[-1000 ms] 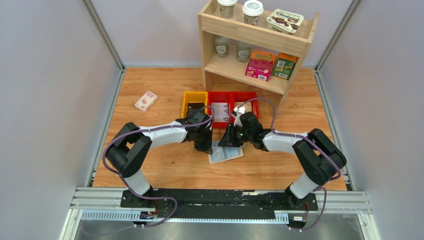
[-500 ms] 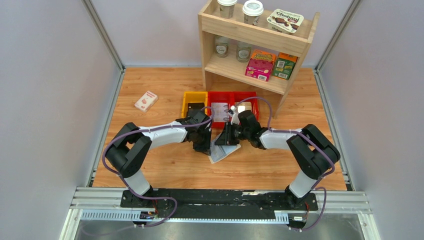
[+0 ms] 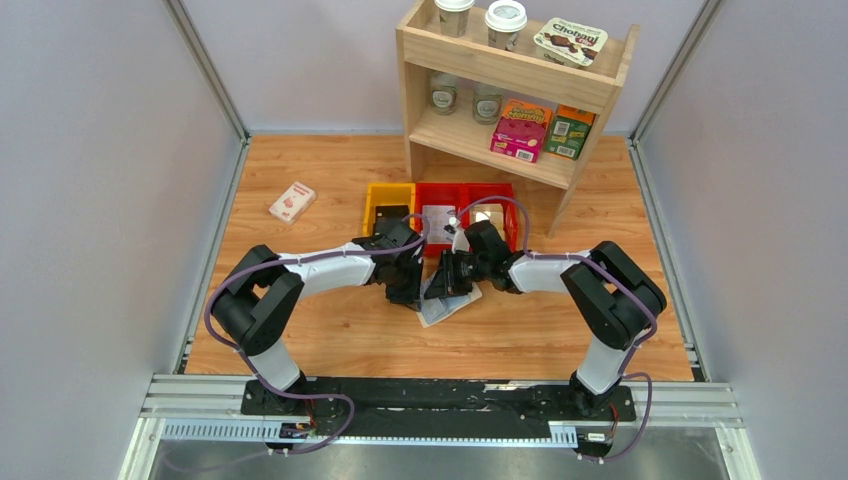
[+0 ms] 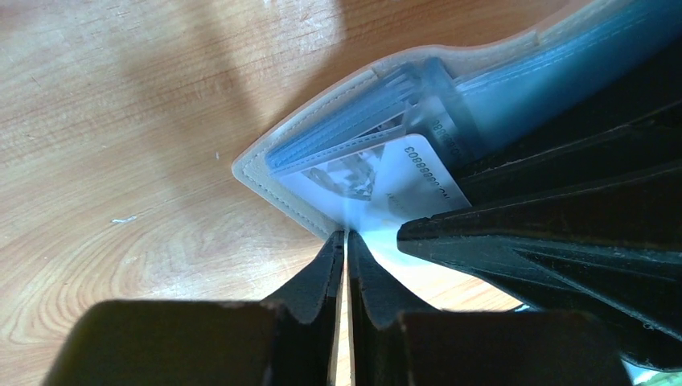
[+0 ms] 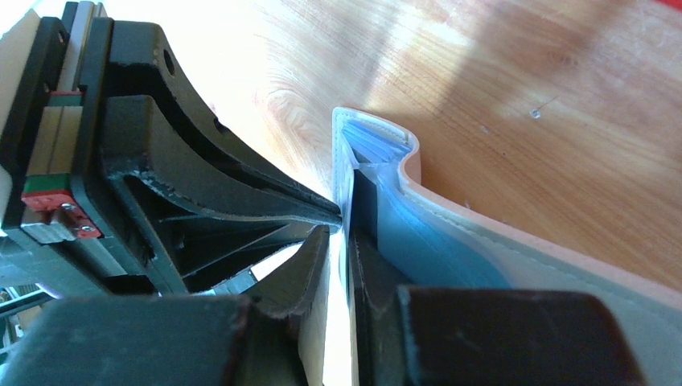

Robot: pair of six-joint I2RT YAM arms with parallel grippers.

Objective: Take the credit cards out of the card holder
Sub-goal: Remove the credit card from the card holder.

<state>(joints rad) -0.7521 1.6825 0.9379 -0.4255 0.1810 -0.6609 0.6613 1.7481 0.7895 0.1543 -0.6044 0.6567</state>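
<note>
Your right jaws have slid left to meet the left jaws. One holder [image 3: 446, 308] lies beneath, long axis spanning both; right jaws clamp its flap, left jaws are shut empty at the one card [image 4: 384, 183] showing, angled toward them.

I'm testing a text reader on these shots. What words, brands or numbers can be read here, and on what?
"Chobani": on the yogurt tub atop the shelf.
Card in the card holder: a row of digits, turned and too blurred to read surely.
Pink box, green box, white-and-red box: print too small to read.
</note>
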